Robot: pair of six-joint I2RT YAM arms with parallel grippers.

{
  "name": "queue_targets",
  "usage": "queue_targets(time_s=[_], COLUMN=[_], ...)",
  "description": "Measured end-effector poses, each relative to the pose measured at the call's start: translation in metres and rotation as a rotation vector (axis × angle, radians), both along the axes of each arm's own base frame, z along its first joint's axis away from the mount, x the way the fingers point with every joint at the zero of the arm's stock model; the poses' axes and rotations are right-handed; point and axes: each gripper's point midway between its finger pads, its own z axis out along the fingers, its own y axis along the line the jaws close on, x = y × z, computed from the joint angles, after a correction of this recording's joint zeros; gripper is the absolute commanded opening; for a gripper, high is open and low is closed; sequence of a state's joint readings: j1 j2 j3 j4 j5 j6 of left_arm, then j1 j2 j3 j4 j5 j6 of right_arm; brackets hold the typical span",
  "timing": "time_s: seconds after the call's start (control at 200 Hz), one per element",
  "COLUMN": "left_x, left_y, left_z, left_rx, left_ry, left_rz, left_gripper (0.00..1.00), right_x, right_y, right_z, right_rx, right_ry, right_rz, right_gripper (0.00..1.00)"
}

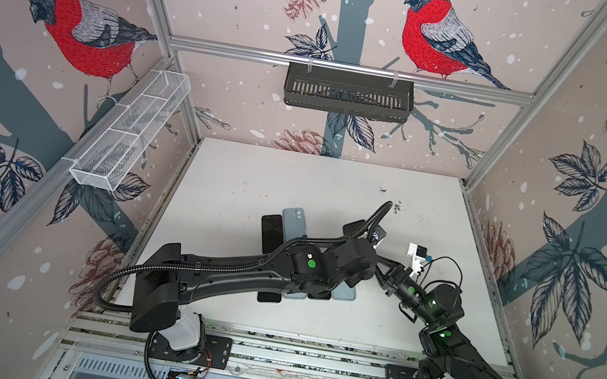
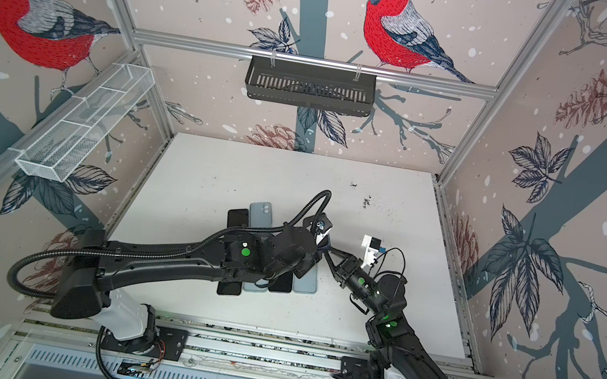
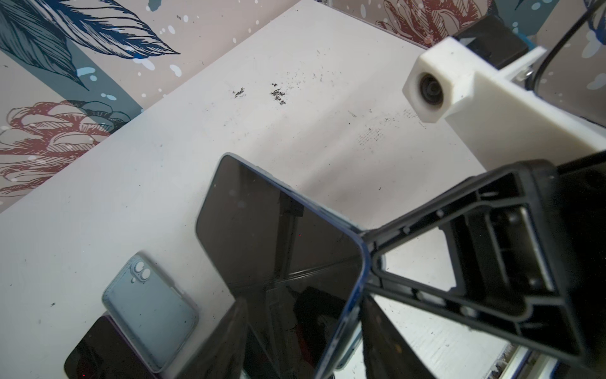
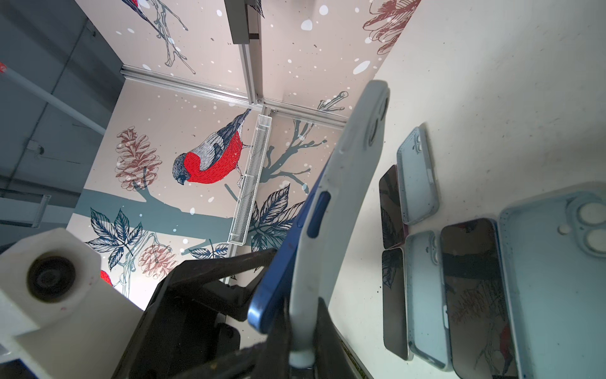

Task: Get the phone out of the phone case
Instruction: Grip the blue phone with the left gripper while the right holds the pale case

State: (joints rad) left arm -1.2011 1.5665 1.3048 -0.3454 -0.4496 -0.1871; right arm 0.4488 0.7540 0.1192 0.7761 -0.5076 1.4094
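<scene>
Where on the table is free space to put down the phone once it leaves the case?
The far strip of the table, between the row of phones and cases and the back wall, is bare except some dark specks. The left side, beside the row, is bare too. The middle is crowded.

In both top views the left arm (image 1: 236,271) stretches from its 7 o'clock base toward 2 o'clock. The left gripper (image 3: 305,341) has its jaws apart. The right arm (image 1: 473,364) reaches from 5 toward 10 o'clock. The right gripper (image 3: 367,259) has its jaws pinched nearly together, just beside the left's.
</scene>
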Motion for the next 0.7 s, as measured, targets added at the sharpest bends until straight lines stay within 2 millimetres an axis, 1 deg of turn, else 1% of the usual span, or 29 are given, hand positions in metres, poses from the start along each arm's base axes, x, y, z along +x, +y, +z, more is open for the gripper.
queue_targets(time_s=[0.145,0.21,0.29,0.37,0.51,0.615,0.7], left_x=[0.003,0.003,0.004,0.004,0.004,0.004,0.004], left_y=[0.004,0.006,0.007,0.008,0.006,0.003,0.000], left_z=[0.002,0.003,0.002,0.000,-0.008,-0.015,-0.019], left_rx=[0.006,0.008,0.013,0.018,0.031,0.051,0.067], left_ry=[-0.018,-0.023,-0.026,-0.026,-0.021,-0.014,-0.014], left_rz=[0.022,0.028,0.034,0.035,0.030,0.016,0.000], left_gripper=[0.45,0.44,0.39,0.37,0.33,0.25,0.21], right_x=[0.000,0.000,-0.001,-0.001,-0.001,-0.001,-0.002], right_y=[0.000,0.000,0.000,0.000,-0.001,-0.001,-0.001], right_z=[-0.003,-0.004,-0.006,-0.006,-0.008,-0.008,-0.007], right_rx=[-0.005,-0.006,-0.008,-0.008,-0.013,-0.012,-0.010], right_ry=[0.011,0.013,0.017,0.017,0.027,0.025,0.021], right_rz=[-0.001,0.000,-0.001,0.000,-0.002,-0.002,-0.002], right_gripper=[0.00,0.00,0.00,0.00,0.00,0.00,0.00])
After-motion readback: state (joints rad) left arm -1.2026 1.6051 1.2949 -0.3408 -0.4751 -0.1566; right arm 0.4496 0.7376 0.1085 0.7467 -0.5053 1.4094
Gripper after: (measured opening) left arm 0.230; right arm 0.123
